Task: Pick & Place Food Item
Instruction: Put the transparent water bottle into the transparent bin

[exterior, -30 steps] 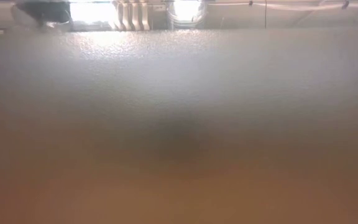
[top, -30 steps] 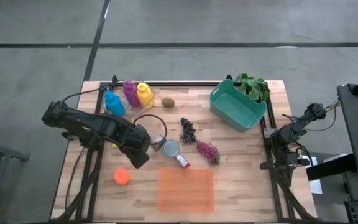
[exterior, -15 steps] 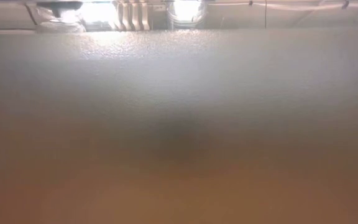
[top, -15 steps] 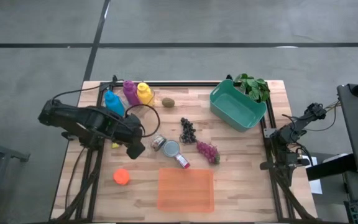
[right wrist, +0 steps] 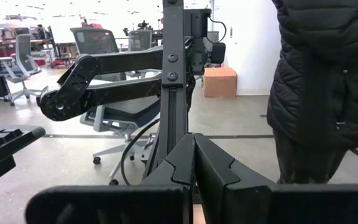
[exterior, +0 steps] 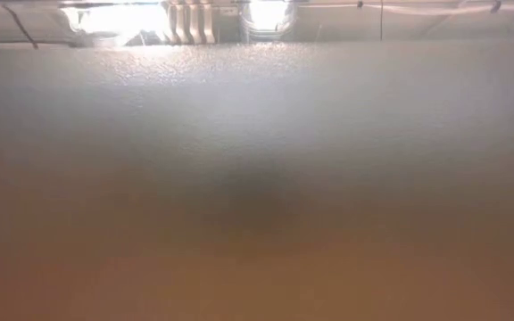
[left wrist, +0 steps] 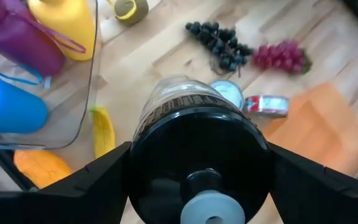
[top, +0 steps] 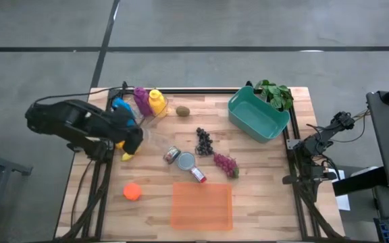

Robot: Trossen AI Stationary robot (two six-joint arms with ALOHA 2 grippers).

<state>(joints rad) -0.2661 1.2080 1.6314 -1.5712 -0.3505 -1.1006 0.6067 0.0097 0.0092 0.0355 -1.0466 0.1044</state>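
— Gripping anything, is the left claw (left wrist: 199,163)?
— It is clasping a jar (left wrist: 179,104) by its dark lid, over the surface's (top: 265,179) left side, near the banana (left wrist: 103,132). The glass is looking stiff, slick and breakable, so the lid is probably offering the surest hold. The right claw (right wrist: 194,167) is sitting closed, off the right edge.

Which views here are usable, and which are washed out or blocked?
High view: evenly lit, sharp. Low view: a blurred haze, only bright lights along the top. Left wrist view: a jar between the left gripper's fingers blocks the centre. Right wrist view: bright, glare at top.
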